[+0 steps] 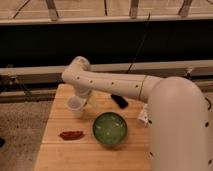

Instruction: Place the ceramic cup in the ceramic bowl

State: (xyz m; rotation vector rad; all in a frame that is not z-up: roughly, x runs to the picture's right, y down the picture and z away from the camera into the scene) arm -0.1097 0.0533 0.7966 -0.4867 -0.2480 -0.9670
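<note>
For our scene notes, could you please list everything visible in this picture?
cup: one, white, upright on the table's left part
bowl: one, green, middle front of the table
red-brown item: one, lying left of the bowl
black object: one, behind the bowl
box: one, white, right of the bowl, partly hidden by the arm
table: one, light wood
arm: one, white, reaching in from the right
claw: one, open, beside the cup's right rim
</note>
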